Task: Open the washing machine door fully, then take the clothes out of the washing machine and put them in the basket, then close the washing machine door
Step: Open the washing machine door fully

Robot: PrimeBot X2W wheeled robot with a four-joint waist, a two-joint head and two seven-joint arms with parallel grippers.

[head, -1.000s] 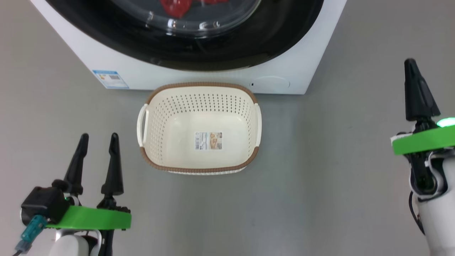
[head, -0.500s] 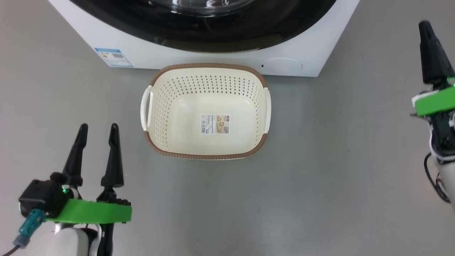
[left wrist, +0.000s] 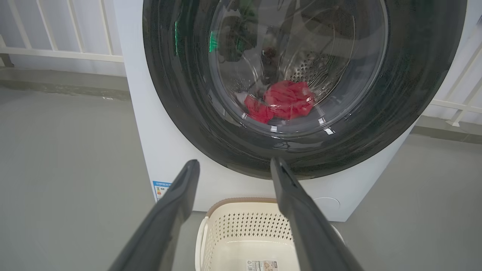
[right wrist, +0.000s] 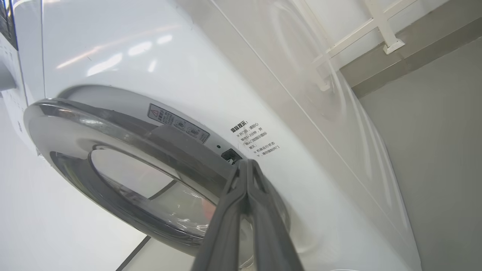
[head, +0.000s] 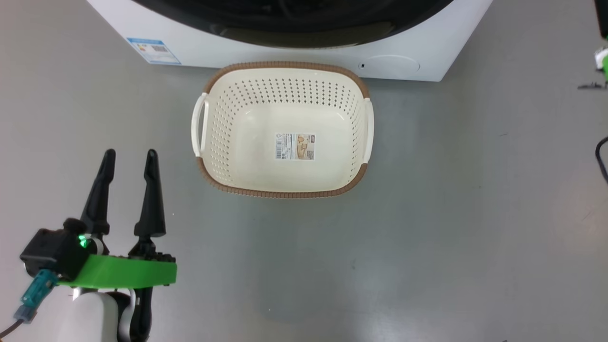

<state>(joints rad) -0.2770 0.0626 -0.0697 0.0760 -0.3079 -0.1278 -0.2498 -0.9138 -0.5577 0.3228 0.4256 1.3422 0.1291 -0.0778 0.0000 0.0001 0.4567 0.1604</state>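
Pressed shut, the right gripper pointed mid-frame at the rim of the round glossy black washing machine door; the spread-open left gripper sat lower-left, farther off.

Right wrist view: the right gripper fingers, pressed together, hide part of the washing machine door rim. Tip contact with the washing machine cannot be confirmed.

Head view: the top edge cuts off the machine and most of the door. The right edge cuts off the right gripper. Print on the blue label and the paper label is too small to read.

Left wrist view: glare on the glass blurs the clothes, possibly more than one garment. The bottom edge cuts off the basket.
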